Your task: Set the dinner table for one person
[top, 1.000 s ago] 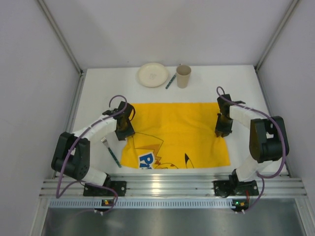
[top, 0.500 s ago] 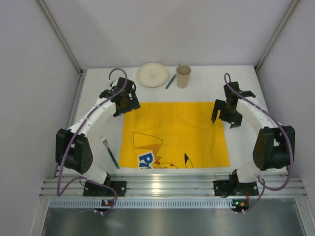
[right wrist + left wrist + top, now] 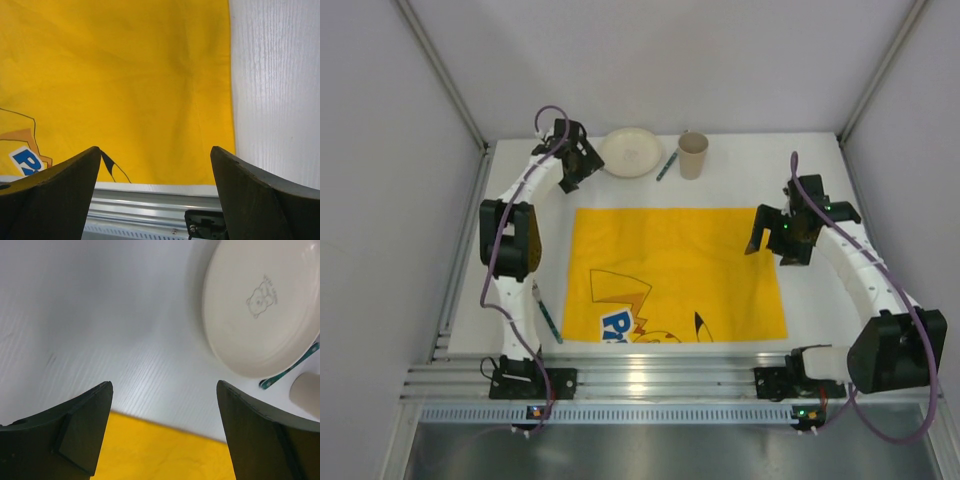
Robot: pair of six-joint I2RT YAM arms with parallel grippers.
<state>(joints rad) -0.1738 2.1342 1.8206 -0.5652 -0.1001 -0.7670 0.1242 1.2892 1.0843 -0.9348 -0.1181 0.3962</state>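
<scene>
A yellow cartoon-printed cloth point(image 3: 675, 275) lies spread flat on the white dinner table point(image 3: 530, 200). Behind it stand a cream plate point(image 3: 630, 152), a paper cup point(image 3: 693, 155) and a teal-handled utensil point(image 3: 667, 166) between them. A fork point(image 3: 549, 322) with a teal handle lies left of the cloth. My left gripper point(image 3: 578, 172) hangs open just left of the plate point(image 3: 260, 305), behind the cloth's far left corner point(image 3: 160, 450). My right gripper point(image 3: 770, 246) hangs open over the cloth's right edge point(image 3: 125, 85). Neither gripper holds anything.
Grey walls with metal posts close in the table on the left, back and right. An aluminium rail point(image 3: 670, 380) runs along the near edge and shows in the right wrist view point(image 3: 150, 200). The left arm's upper link point(image 3: 510, 240) stands over the table left of the cloth.
Both grippers opened and let go of the cloth, which now lies flat. The left arm swung to the back, beside the plate. The right gripper rose.
</scene>
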